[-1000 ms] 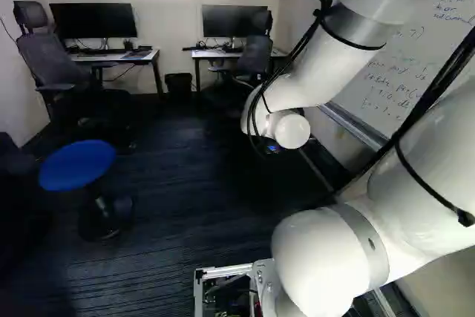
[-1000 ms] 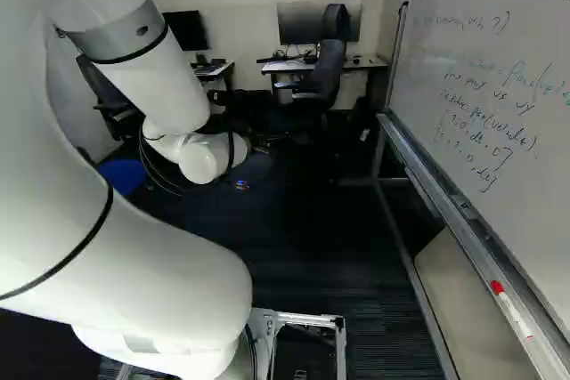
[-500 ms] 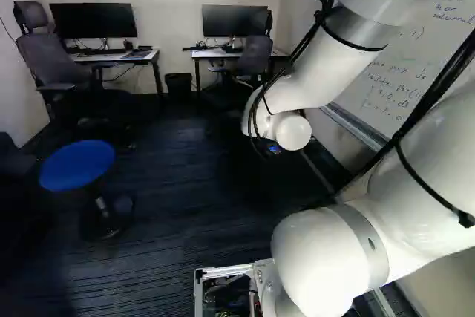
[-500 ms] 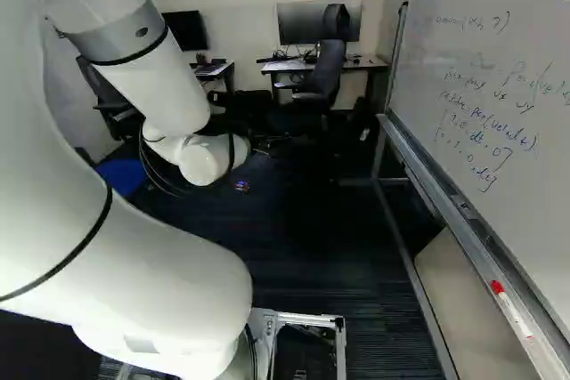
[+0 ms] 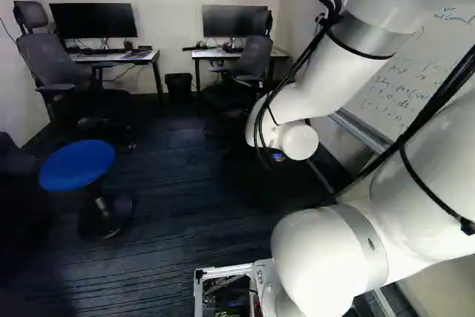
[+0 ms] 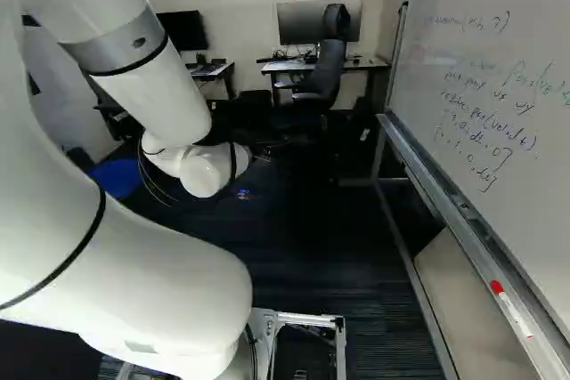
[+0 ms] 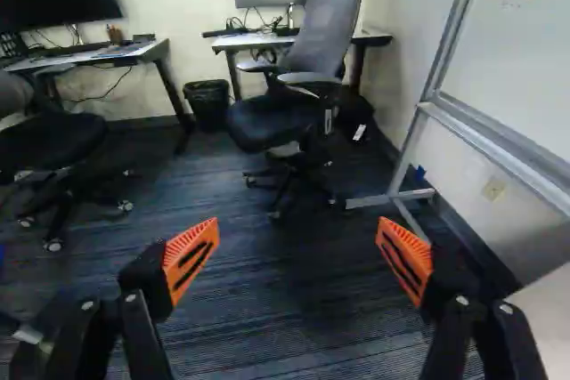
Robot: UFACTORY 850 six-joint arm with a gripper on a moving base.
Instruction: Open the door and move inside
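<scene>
A white robot arm (image 5: 326,76) extends over dark carpet (image 6: 303,251) in an office, its gripper (image 7: 297,238) spread wide with nothing between the orange pads (image 7: 189,260). The door it is tasked with opening shows in none of the views, and its whereabouts cannot be told. A whiteboard (image 6: 481,86) stands at the right of the right base view, a desk chair (image 6: 328,73) at that view's upper middle, and a blue stool (image 5: 76,165) at the left of the left base view. The door would likely prove heavy and rigid but free to swing, and too broad to grasp, making its handle the place to take hold. A lever would best be taken near its free end, where turning needs least force; a knob would call for the pads square on opposite sides. Smooth metal could slip, and a closer, if fitted, would push back. Breakage seems unlikely, though pulling off the hinge's arc could strain the latch or the arm, so the base (image 6: 312,319) may need to follow the swing
</scene>
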